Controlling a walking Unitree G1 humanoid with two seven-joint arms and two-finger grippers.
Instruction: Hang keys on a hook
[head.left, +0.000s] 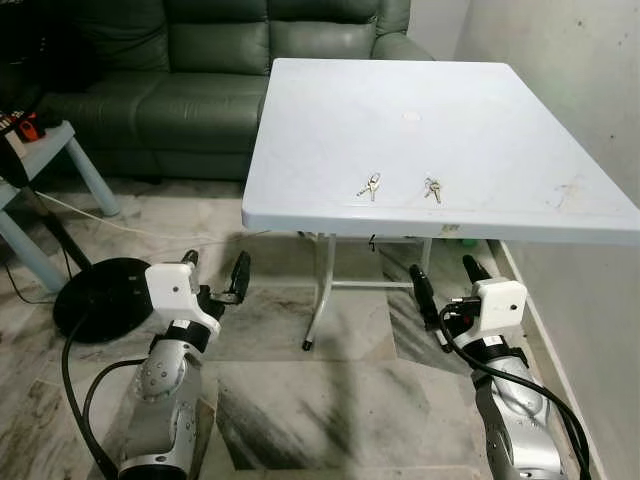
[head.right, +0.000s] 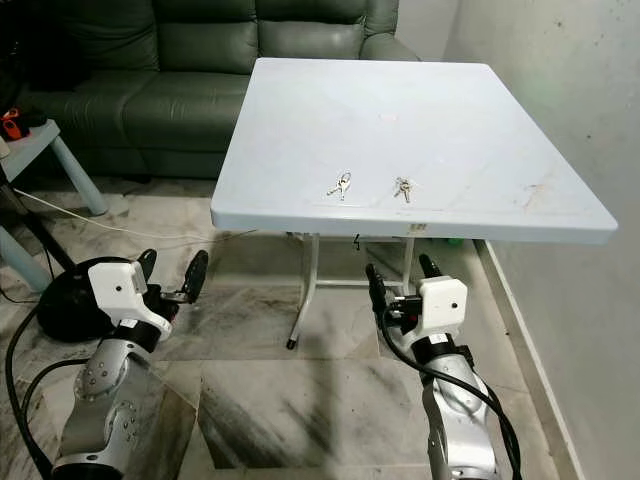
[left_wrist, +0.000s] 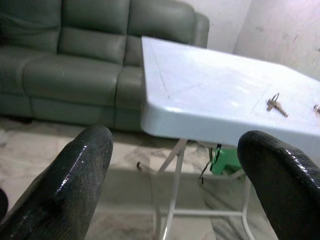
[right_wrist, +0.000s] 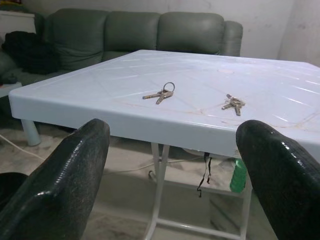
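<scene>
Two small bunches of keys lie near the front edge of the white folding table (head.left: 470, 130): the left keys (head.left: 369, 186) and the right keys (head.left: 433, 189), a hand's width apart. Both grippers hang in front of the table edge, a little higher than the tabletop. My left gripper (head.left: 214, 274) stands open and empty, left of the table's legs. My right gripper (head.left: 448, 282) is open and empty too, almost in front of the right keys. Through the right wrist view both bunches appear, the left keys (right_wrist: 161, 93) and the right keys (right_wrist: 233, 104).
A green leather sofa (head.left: 190, 90) stands behind the table. At the left are a small light-blue side table (head.left: 45, 160) and a round black base (head.left: 105, 292) with a cable on the marble floor. A wall (head.left: 570, 80) runs close along the table's right side.
</scene>
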